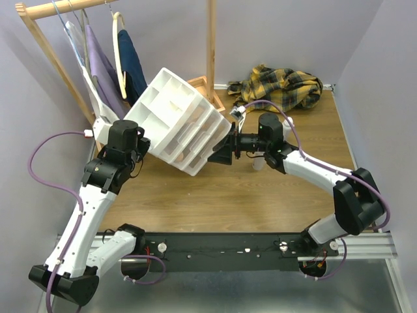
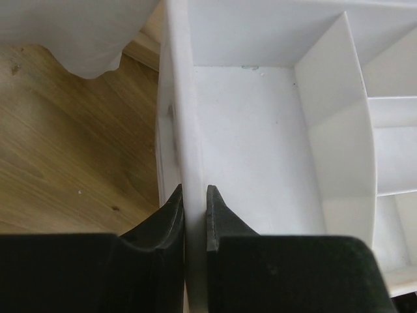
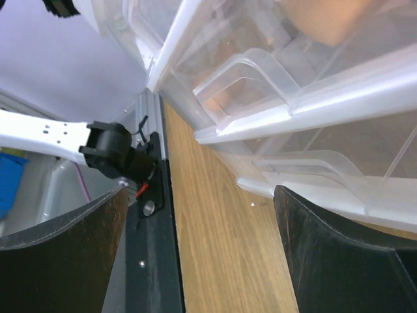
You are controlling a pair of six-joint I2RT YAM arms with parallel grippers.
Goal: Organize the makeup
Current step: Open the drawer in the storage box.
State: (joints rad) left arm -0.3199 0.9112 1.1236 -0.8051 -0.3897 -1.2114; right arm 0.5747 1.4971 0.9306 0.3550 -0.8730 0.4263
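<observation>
Drawers tipped between two arms, makeup inside

Left arm [image 1: 104, 176] has its jaws pinched nearly shut on a thin side wall of the white drawer unit [image 1: 171, 104], which sits tilted over the desk [image 1: 215, 202]; I cannot tell whether a corner rests on the wood. That narrow pinch looks easy to twist, so a steady wrist and a slow lowering seem wise. A peach sponge [image 3: 329, 14] shows through the clear front of an upper drawer; bottles and sticks I cannot make out. Right arm [image 1: 306, 166] has its jaws spread wide and empty just before the drawer fronts, well placed to brace them should they slide. Wooden desk, pale lilac walls, clothes rack [image 1: 49, 45] back left, plaid cloth [image 1: 280, 85] back right.
</observation>
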